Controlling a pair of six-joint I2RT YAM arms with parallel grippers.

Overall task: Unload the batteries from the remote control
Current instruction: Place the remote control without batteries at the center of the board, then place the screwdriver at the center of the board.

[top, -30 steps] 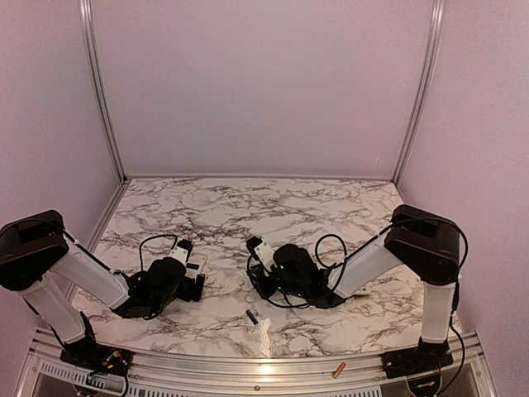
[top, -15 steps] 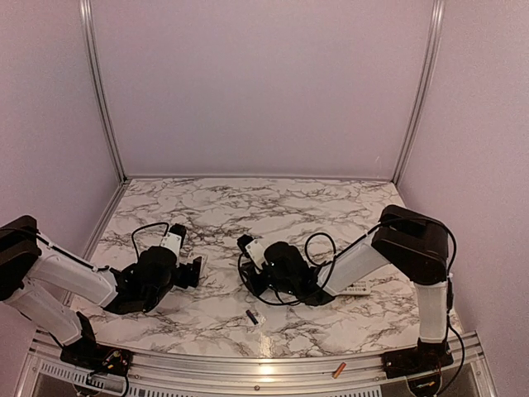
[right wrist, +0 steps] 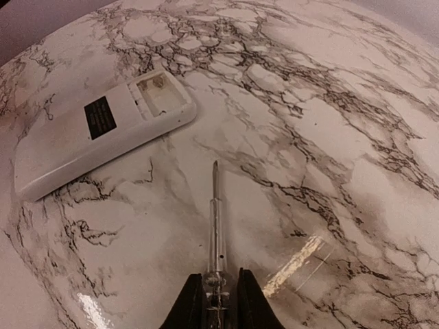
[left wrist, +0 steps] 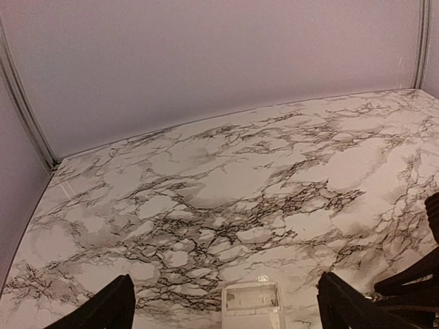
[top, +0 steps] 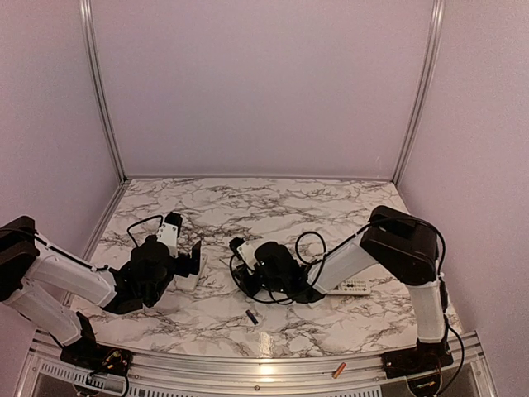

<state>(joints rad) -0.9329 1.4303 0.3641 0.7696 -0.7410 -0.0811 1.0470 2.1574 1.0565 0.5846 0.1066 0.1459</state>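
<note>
A white remote control point(left wrist: 252, 305) lies back-up just under my left gripper point(left wrist: 225, 277), which is open with its fingers point(left wrist: 103, 308) wide to either side; the open compartment looks empty. From above, that remote point(top: 188, 279) sits under the left gripper point(top: 194, 258). My right gripper point(right wrist: 218, 275) is opening around a thin clear tool point(right wrist: 216, 226) that points over the bare marble. A remote point(right wrist: 96, 130) with its open compartment lies ahead to the left of the tip. One dark battery point(top: 251, 317) lies on the table. An orange battery point(top: 339, 370) rests on the front rail.
A second white remote point(top: 347, 288) lies partly under the right forearm. The right gripper point(top: 240, 249) hangs left of centre, about a hand's width from the left one. Walls and metal rails point(top: 99, 99) enclose the marble table point(top: 273, 207).
The left gripper has moved up and away from the front edge along its remote. The right arm has swung left with the tool, uncovering the second remote beneath it.
</note>
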